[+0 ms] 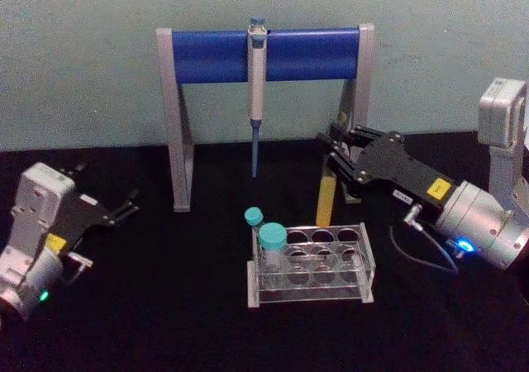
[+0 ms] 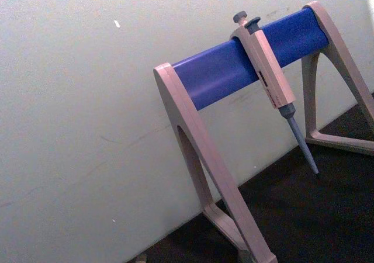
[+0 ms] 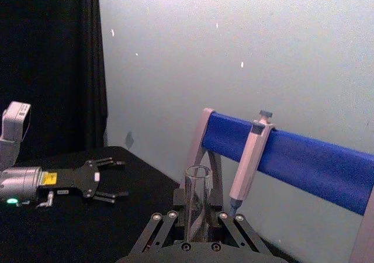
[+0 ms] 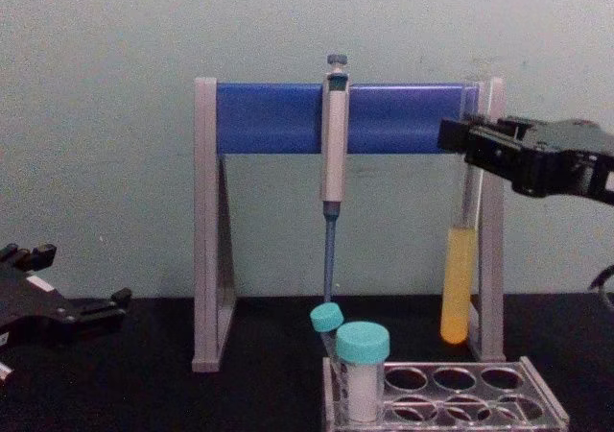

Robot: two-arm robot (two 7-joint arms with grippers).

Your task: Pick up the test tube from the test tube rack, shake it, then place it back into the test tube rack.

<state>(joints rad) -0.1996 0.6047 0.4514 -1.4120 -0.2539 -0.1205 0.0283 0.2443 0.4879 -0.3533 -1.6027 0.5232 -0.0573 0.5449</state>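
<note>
Overhead first, in the head view: the right gripper (image 1: 337, 159) reaches in from the right and is clamped on the upper part of the test tube (image 1: 327, 197). The tube is held close to upright, out of the holes, with its yellow-filled bottom just above the rear edge of the test tube rack (image 1: 307, 298). Two teal-capped tubes (image 1: 272, 240) stand in the rack's left end. Behind it is the pipette stand (image 1: 264, 55) with a pipette (image 1: 257, 99) hanging from its blue bar. The left gripper (image 1: 126, 207) rests low at the left, well apart from the rack, its fingers spread and empty.

The left wrist view looks past that arm at the stand (image 2: 222, 73) and the hanging pipette (image 2: 267, 70) against the wall.

In the right wrist view the tube's open mouth (image 3: 198, 201) rises between the right gripper's closed-in fingers (image 3: 156, 218) — glass pinched on both sides. Farther off, the left gripper (image 3: 111, 181) sits on the black table with its fingers apart.

From the chest view the right gripper (image 4: 472, 146) grips the tube (image 4: 459, 278) near its top. The round bottom hangs clear above the rack (image 4: 542, 400) — no contact between them.
</note>
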